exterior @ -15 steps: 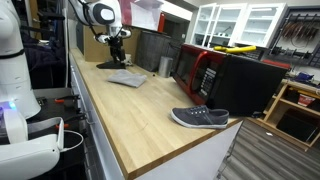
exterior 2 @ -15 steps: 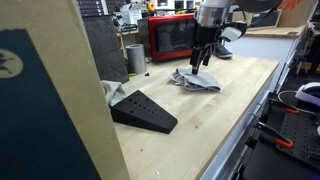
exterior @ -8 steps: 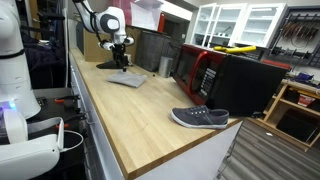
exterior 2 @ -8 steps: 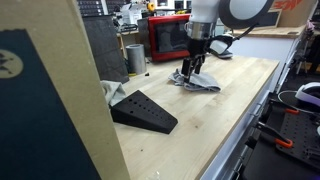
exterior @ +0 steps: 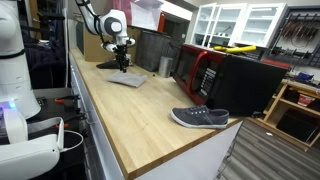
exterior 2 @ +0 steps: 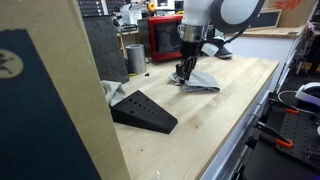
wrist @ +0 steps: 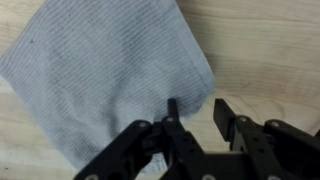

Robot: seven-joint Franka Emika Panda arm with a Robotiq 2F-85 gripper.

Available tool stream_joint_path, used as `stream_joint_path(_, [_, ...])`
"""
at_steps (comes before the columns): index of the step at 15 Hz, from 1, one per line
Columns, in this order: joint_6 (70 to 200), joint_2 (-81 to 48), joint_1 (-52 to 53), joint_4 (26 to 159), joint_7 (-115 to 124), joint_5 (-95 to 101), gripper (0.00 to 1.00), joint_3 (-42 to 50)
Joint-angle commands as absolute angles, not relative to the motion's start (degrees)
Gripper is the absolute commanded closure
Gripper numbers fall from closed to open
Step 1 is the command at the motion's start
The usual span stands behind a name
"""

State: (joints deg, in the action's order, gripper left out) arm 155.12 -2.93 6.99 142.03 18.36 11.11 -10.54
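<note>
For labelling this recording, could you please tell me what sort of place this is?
Probably a lab's mock kitchen: a long wooden countertop carries a red microwave, white glass-front cabinets hang behind, and what look like hand tools line the wall.

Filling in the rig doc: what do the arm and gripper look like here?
Arm: white, rounded shells with dark rings at the joints. Gripper: all black, angular linkage bars ending in two slim, flat fingers. No markings can be read.
</note>
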Motion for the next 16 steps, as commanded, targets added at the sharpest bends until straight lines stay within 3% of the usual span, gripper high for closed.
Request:
stream_joint_path(1, [154.36,0.59,8.22,142.54,20.06,11.66,0.88,-9.39])
stream_joint_path(3, [153.57,1.67,7.9,142.92,19.89,11.43,0.99,-9.33])
stream_joint_path(4, [153.48,1.89,7.73,143.12,20.41,11.86,0.67,-9.26])
stream_joint_path(6, [152.9,1.57,7.41,143.33,23.92,14.22,0.64,-8.99])
stream_joint_path(14, [152.4,-2.23,9.75,141.95,39.28,16.33,0.07,-9.87])
stream_joint_path(15, [152.1,-2.58,10.21,141.42,40.47,16.71,0.01,-9.91])
stream_joint_path(16, [151.77,-2.8,10.59,140.98,41.52,17.41,0.04,-9.84])
